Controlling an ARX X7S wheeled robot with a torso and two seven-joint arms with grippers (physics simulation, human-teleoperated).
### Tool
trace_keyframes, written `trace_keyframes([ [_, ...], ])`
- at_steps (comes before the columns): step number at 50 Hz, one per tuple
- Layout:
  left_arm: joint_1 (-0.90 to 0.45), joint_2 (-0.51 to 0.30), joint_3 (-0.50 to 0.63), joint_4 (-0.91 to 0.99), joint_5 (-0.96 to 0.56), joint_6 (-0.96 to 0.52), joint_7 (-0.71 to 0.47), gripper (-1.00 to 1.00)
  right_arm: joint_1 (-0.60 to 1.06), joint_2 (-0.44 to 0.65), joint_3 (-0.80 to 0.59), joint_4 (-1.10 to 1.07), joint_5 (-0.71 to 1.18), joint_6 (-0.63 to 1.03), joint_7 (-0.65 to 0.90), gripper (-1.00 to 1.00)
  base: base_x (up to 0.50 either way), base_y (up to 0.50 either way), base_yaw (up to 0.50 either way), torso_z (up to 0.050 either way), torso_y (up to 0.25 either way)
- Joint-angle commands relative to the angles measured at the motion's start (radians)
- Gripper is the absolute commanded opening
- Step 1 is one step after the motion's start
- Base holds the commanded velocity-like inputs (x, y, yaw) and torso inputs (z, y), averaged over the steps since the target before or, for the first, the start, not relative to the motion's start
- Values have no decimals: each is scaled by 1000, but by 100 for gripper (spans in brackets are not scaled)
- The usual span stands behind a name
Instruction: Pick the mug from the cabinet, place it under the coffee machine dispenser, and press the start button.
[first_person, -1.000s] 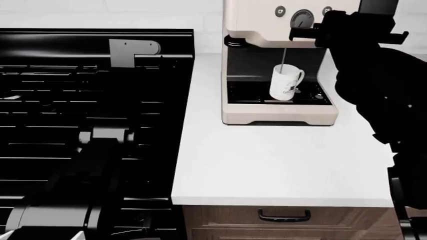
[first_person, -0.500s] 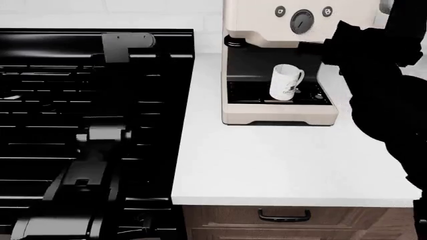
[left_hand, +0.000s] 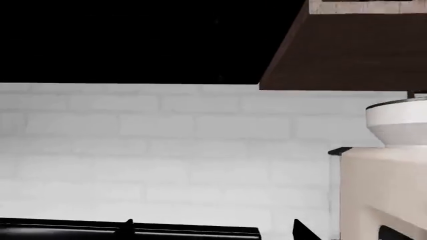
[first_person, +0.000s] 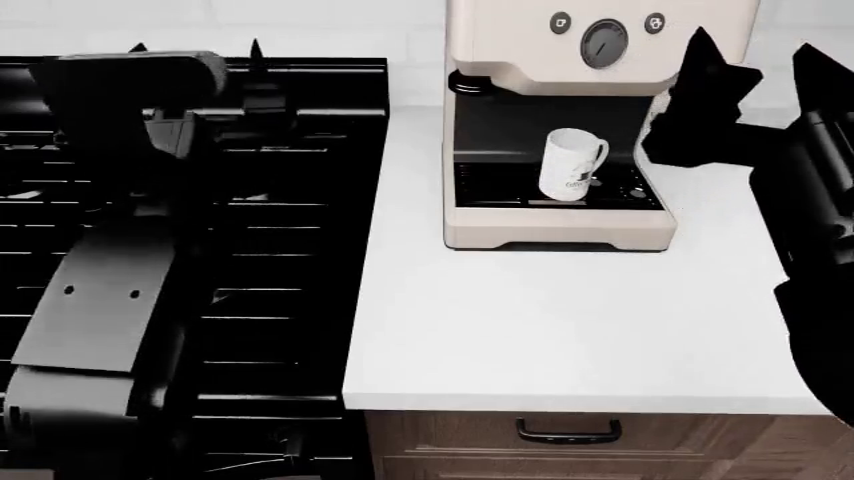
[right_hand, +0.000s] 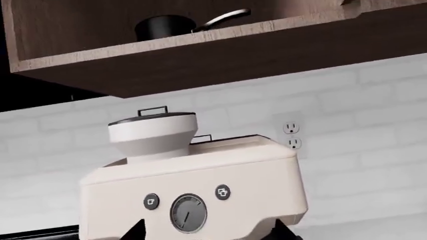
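ITEM 1 – mug (first_person: 574, 165): white, upright on the black drip grille (first_person: 561, 190) inside the bay of the coffee machine (first_person: 587, 60). Sits under the machine's overhang, where a dispenser would pour; the nozzle itself can't be made out. Handle at 3 o'clock, logo facing front. Nothing touches it, so placement step looks done.

ITEM 2 – machine front: round gauge (right_hand: 187, 213) centre, small button (right_hand: 151, 201) at its 9 o'clock, second button (right_hand: 223, 192) at 3 o'clock. Which one is start: can't tell.

ITEM 3 – right claw (first_person: 747, 85): raised at 3 o'clock of the machine, level w/ the panel, apart from it. Two dark fingertips (right_hand: 130, 232) frame the panel in the wrist view, spread, nothing between – released. Judged: placed for the button press, or just clear of it.

ITEM 4 – left claw (first_person: 196, 48): over the stove (first_person: 294, 250) at 9 o'clock of the machine, well apart from the mug. Two tips show at the wrist view's edge, spread, empty – released. Idle, kept out of the way.

SURROUNDS: white bench (first_person: 561, 330) bare in front of the machine; drawer handle (first_person: 569, 432) below; pan (right_hand: 170, 25) in the cabinet above; wall outlet (right_hand: 291, 135); brick backsplash (left_hand: 133, 150). No obstacle between right claw and panel.
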Motion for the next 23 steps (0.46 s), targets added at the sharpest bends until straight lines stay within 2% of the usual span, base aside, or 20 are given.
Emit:
trace_keyframes([
  [1,261,-28,-59,463,-46,-27,-17,100,-239,15,92,-214,-88,-95,11,100,0,0,0,0,0],
  [5,384,-16,-107,569,-73,35,-18,100,-352,-7,89,-252,-186,-137,-17,100,0,0,0,0,0],
  [11,500,-2,-160,669,-118,101,-16,100,-471,-28,96,-293,-251,-190,-50,100,0,0,0,0,0],
  [18,561,-1,-186,717,-170,142,-14,100,-524,-38,100,-311,-297,-229,-78,100,0,0,0,0,0],
  [23,580,-27,-154,734,-182,160,-40,100,-568,-17,140,-359,-269,-253,-67,100,0,0,0,0,0],
])
